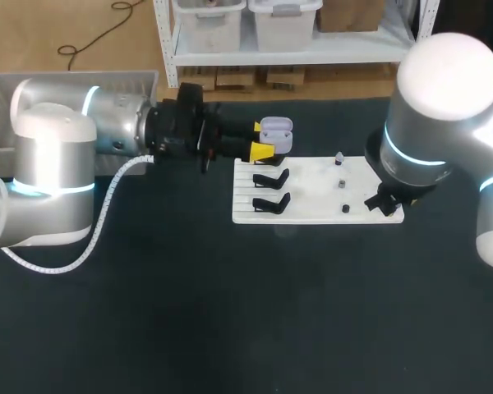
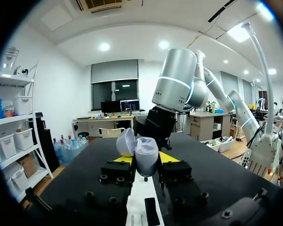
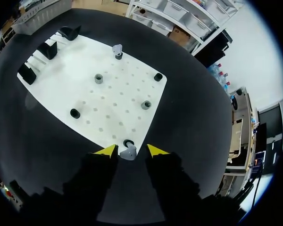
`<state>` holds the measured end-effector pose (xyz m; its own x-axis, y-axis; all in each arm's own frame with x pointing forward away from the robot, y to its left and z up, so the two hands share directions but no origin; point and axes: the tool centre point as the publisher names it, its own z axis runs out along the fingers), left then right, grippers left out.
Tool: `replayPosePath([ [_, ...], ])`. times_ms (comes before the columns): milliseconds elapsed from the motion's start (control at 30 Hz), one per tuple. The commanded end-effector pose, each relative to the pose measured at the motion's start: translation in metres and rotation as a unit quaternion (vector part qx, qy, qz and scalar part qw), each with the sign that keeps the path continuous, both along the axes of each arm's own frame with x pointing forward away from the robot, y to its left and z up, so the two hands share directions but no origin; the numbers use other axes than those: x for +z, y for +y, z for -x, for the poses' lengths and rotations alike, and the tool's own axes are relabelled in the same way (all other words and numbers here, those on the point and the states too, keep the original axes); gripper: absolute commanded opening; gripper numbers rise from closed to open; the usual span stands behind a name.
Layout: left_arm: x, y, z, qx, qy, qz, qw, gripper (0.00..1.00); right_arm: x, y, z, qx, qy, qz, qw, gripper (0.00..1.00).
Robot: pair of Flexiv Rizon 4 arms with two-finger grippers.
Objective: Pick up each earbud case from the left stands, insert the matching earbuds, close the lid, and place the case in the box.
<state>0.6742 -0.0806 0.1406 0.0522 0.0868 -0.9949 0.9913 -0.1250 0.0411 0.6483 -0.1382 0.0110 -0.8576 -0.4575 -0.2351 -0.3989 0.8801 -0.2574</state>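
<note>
Left hand (image 1: 260, 139) was clamped on the open case (image 1: 277, 134) at the board's (image 1: 312, 207) far-left corner. Right hand (image 3: 132, 150) hung open at the opposite corner, an earbud (image 3: 129, 153) right between its fingers.

- A dark desk (image 1: 230, 312) carried everything; its top was matte black.
- A white board (image 1: 312, 197) lay flat on the desk, a little beyond its middle.
- Rows of small holes dotted the board's right part.
- Small round pegs (image 3: 98, 78), grey and black, stood well apart on that part.
</note>
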Motion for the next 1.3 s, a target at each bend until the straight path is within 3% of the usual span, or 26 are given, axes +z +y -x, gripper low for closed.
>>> replayPosePath([
  [33, 0.000, 0.000, 0.001, 0.002, -0.001, 0.001, 1.000, 0.00, -0.003, 0.000, 0.000, -0.001, -0.005, 0.000, 1.000, 0.33],
  [300, 0.000, 0.000, 0.001, 0.002, -0.001, 0.001, 1.000, 0.00, -0.004, 0.001, -0.001, -0.001, -0.003, 0.000, 1.000, 0.28],
  [400, 0.000, 0.000, 0.001, 0.002, -0.001, 0.001, 1.000, 0.00, -0.005, 0.001, -0.002, -0.001, -0.002, 0.001, 1.000, 0.20],
  [533, 0.000, 0.000, 0.001, 0.002, -0.001, 0.001, 1.000, 0.00, -0.005, 0.001, -0.002, -0.002, -0.002, 0.002, 1.000, 0.00],
  [667, 0.000, 0.000, 0.001, 0.002, -0.001, 0.001, 1.000, 0.00, 0.002, 0.003, 0.002, -0.002, -0.002, 0.003, 1.000, 0.00],
  [800, 0.000, 0.000, 0.001, 0.002, -0.001, 0.001, 1.000, 0.00, 0.025, 0.010, 0.010, 0.001, -0.008, 0.003, 1.000, 0.00],
  [1033, 0.000, 0.000, 0.001, 0.002, -0.001, 0.001, 1.000, 0.00, 0.088, 0.030, 0.028, -0.040, 0.000, -0.008, 0.999, 0.00],
  [1300, 0.000, 0.000, 0.001, 0.002, -0.001, 0.001, 1.000, 0.00, 0.132, 0.070, 0.049, -0.091, 0.040, -0.005, 0.995, 0.00],
])
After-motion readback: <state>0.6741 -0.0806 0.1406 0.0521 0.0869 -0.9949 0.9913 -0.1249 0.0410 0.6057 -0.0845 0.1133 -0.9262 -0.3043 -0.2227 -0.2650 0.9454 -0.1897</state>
